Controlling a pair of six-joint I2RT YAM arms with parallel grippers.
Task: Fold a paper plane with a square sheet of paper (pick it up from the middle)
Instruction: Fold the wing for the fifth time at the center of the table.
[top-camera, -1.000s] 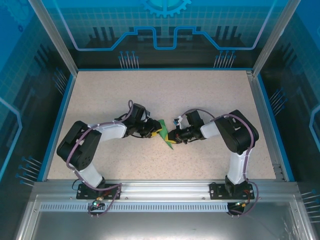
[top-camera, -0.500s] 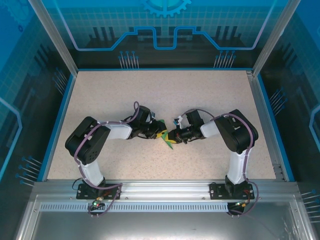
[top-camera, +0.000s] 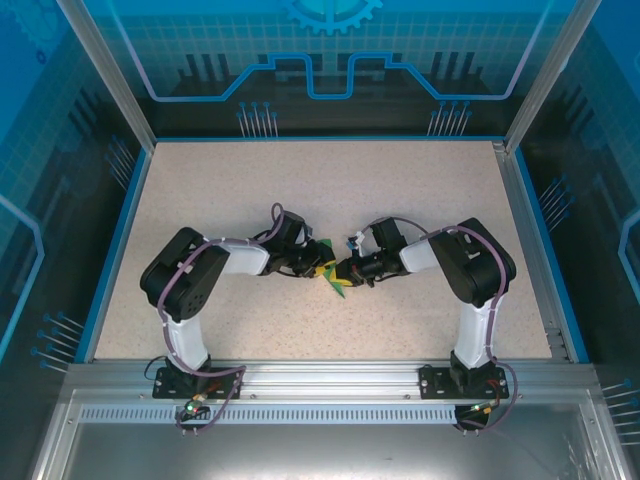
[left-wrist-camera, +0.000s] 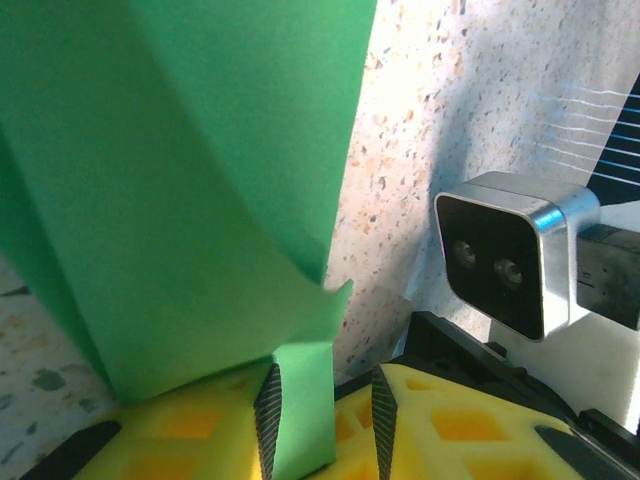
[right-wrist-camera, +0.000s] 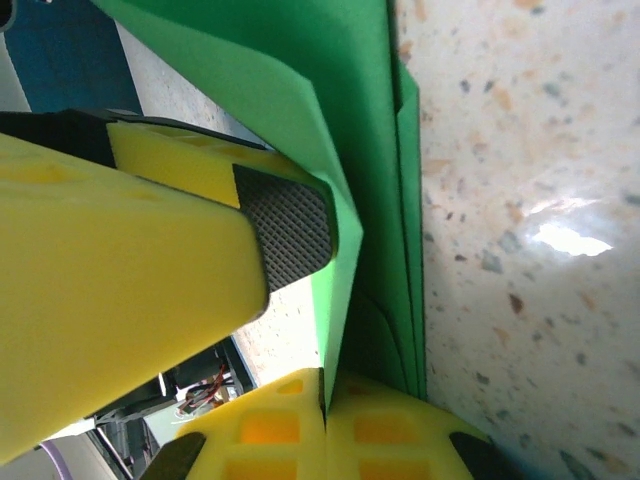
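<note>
Because both tools crowd over it from above, I can make out just slivers of the creased, thin bright green paper sheet (top-camera: 338, 287) at the middle of the speckled beige worktop (top-camera: 400, 190). Its outline is unclear. My right tool (right-wrist-camera: 325, 388), at the paper's 3 o'clock, is pressed together on a fold. My left tool (left-wrist-camera: 322, 400), at 9 o'clock, stands partly spread, with a flap between its pads (left-wrist-camera: 268, 410). Since a second ago the left arm has swung closer to the paper.
</note>
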